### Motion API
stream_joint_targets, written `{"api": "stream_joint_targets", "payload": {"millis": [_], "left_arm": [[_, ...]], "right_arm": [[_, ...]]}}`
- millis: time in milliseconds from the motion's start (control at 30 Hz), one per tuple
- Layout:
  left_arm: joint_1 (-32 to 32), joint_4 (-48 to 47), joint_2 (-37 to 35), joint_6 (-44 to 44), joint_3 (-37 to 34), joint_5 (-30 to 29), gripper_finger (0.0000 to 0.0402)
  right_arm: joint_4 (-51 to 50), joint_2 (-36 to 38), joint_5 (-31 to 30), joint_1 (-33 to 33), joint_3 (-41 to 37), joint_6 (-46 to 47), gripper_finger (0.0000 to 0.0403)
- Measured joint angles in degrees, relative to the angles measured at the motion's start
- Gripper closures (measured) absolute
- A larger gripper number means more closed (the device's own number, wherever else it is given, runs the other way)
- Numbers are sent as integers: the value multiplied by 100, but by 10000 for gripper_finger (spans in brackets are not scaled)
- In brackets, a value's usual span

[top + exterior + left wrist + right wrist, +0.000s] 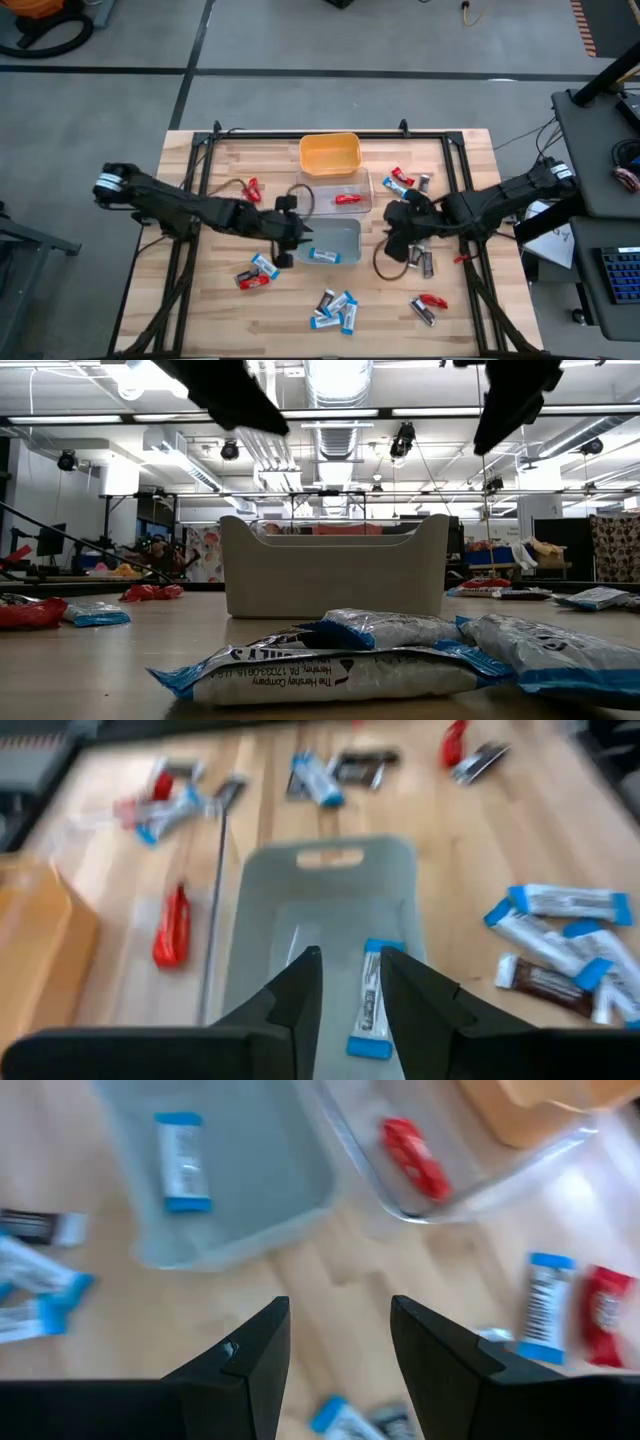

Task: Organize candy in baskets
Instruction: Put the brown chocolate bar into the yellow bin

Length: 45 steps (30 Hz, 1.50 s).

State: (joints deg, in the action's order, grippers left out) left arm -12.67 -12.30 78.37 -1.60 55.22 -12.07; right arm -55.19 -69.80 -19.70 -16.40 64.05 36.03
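The pale grey-blue basket [340, 238] stands mid-table and holds one blue-and-white candy [371, 1003]. Behind it, the clear basket [352, 182] holds a red candy [347, 198], and the yellow-orange basket [329, 153] stands at the far edge. My left gripper [350, 988] is open and empty above the grey-blue basket's left end [296, 238]. My right gripper [338, 1342] is open and empty above the bare wood just right of that basket [396, 238]. Loose candies lie around the baskets.
Blue-and-white candies [335, 308] lie near the front edge, and they also show close up in the low view [330, 670]. Red and blue ones [255, 272] lie front left, with a red one [252, 188] farther back. Mixed candies [405, 182] and dark ones [422, 262] lie right, and more [428, 304] lie front right.
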Motion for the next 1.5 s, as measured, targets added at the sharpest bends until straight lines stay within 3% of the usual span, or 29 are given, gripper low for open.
{"api": "stream_joint_targets", "payload": {"millis": [267,700,800,900,1100,1233,1500], "left_arm": [[301,-90,-1192,557,-353,263,334],[754,-164,-2316,-43,-1104,18,343],[758,-231,-2472,-102,-1124,-280,343],[759,-299,-2604,-85,-1124,-575,343],[763,-554,-2739,-43,-1122,-1226,343],[768,-726,-2758,-42,-1124,-1345,343],[768,-852,-2760,-42,-1124,-1341,352]], "right_arm": [[-519,274,13,952,-10,-635,236],[-590,760,21,2924,-295,-984,236],[-609,714,39,3227,-326,-1058,236],[-611,631,258,3441,-441,-1072,236],[-617,588,1344,3595,-951,-980,236],[-579,592,1920,3591,-1350,-901,236],[-84,592,2167,3591,-2148,-1122,236]]}}
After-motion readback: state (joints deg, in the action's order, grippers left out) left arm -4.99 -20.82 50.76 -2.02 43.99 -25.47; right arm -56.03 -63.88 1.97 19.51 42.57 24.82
